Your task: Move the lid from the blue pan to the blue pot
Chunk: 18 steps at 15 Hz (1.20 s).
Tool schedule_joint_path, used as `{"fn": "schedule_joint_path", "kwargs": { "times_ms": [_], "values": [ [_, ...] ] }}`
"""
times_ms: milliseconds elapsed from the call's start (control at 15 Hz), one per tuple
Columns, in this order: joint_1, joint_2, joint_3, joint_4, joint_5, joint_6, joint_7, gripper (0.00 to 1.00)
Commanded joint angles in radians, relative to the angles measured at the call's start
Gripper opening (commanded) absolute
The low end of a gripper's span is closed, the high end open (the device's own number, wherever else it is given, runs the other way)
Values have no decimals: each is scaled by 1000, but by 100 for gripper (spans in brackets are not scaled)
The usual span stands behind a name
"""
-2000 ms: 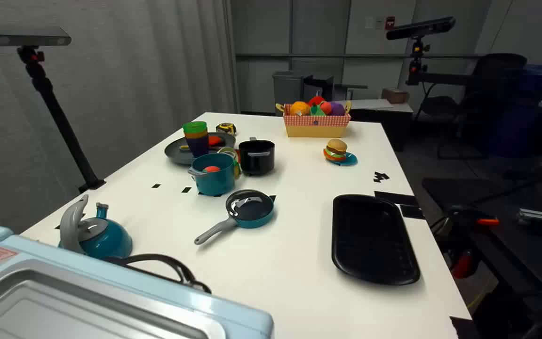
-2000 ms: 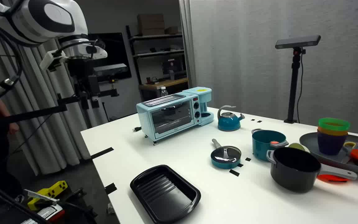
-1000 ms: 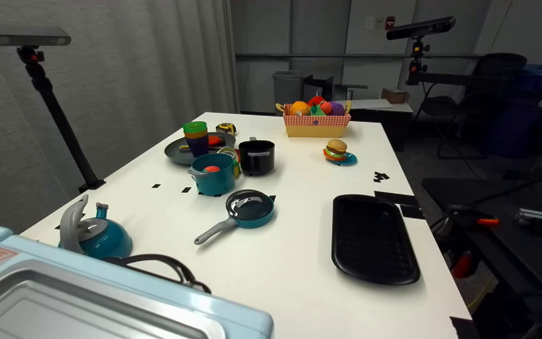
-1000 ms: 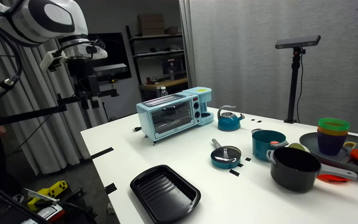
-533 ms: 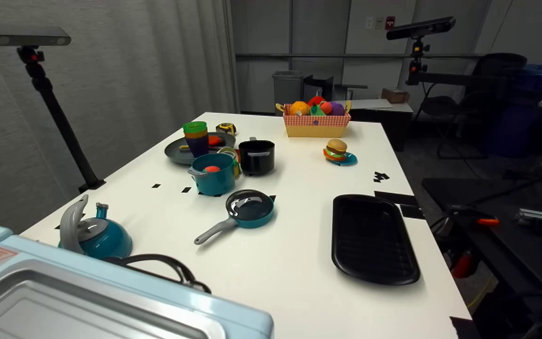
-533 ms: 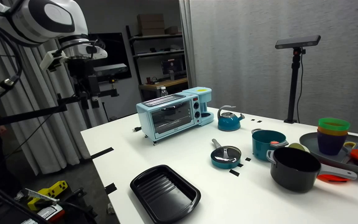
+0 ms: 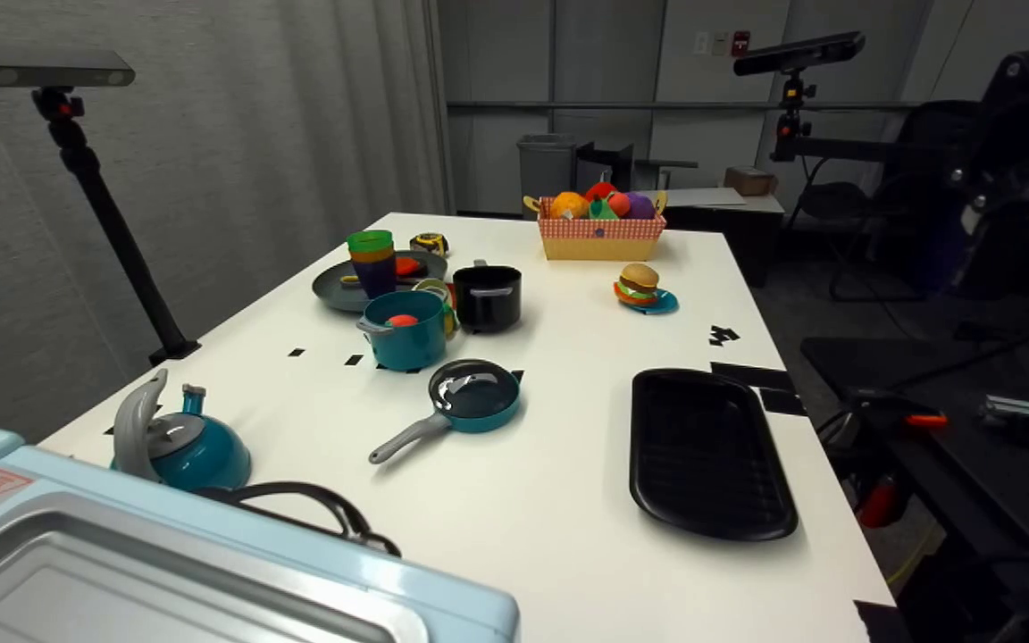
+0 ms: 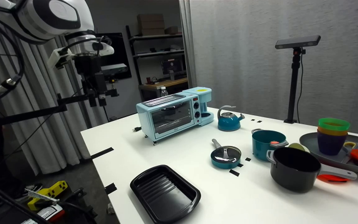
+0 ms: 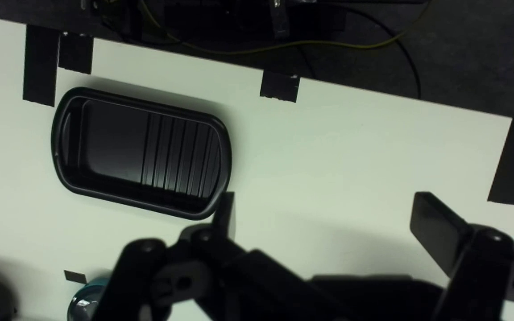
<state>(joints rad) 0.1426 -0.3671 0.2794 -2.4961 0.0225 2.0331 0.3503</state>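
We are seeing the jaws standing wide apart, gripping nothing, with the smooth white surface (image 9: 328, 169) showing between them. In an exterior view, the arm (image 8: 54, 18) is hanging slightly nearer the middle of that view than before. The black, round-cornered tray (image 9: 114, 142) is showing a partly ridged floor. Farther off, the round, glossy dark lid (image 8: 226, 154) is resting on the shallow blue pan (image 8: 225, 164), and the deeper blue pot (image 8: 261, 149) is standing nearby.

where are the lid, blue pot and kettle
Lid (image 7: 481, 395): in an exterior view, on its dark top.
Blue pot (image 7: 411, 346): in an exterior view, on its outer wall.
Kettle (image 8: 228, 123): in an exterior view, on its teal body.
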Motion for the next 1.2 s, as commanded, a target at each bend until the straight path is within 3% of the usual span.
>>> {"fn": "schedule_joint_path", "kwargs": {
  "times_ms": [0,467,533,933,1133],
  "values": [
    [-34,-26,-46,-16,-34,53,17,100],
    [-114,-57,-137,-24,-65,91,29,100],
    [-101,-12,-131,1,-56,67,7,100],
    [-112,-28,-139,1,-55,67,10,100],
    [-130,20,-128,39,-100,61,35,100]
  ]
}}
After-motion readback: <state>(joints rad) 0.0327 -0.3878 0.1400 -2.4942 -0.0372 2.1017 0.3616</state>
